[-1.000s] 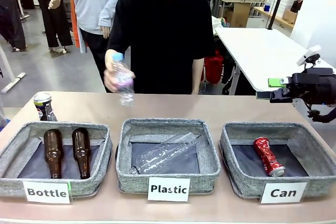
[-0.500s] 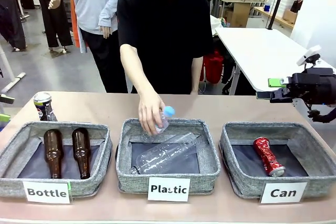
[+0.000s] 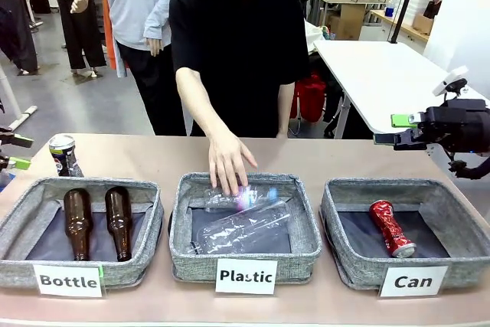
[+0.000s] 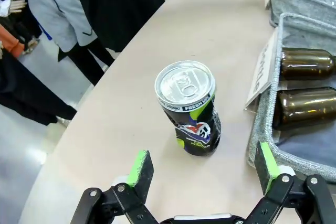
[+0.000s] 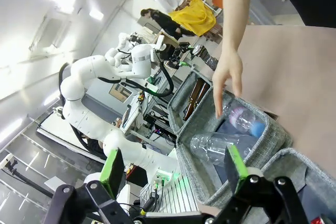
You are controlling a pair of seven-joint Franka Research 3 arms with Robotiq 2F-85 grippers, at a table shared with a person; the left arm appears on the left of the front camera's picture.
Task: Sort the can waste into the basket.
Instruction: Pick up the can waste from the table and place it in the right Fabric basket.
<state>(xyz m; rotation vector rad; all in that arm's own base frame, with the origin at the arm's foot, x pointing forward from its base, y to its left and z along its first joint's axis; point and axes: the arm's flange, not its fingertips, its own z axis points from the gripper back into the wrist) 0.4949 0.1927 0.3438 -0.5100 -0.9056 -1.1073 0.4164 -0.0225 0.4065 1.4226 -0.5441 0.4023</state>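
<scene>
Green pads on my left gripper (image 4: 202,167) stood wide apart with nothing between them. The dark can (image 4: 189,109) stood upright on the table dead ahead, just beyond the fingertips and centred on the gap, with the Bottle basket (image 4: 258,135) off the right-hand finger. A second earlier that gripper had not reached the front view; now its fingers poked in just short of the can. Meanwhile the person's hand (image 3: 230,162) had brought a small plastic bottle (image 3: 246,197) down into the Plastic basket (image 3: 306,254), so that part of the sorting was theirs, not mine. My right gripper (image 3: 392,131) had not moved. It was also open and empty, hovering above the far side of the Can basket (image 3: 348,254), where the red can (image 3: 391,227) already lay. I judged one can sorted and the dark one next: ease forward, close on it, then carry it across.
</scene>
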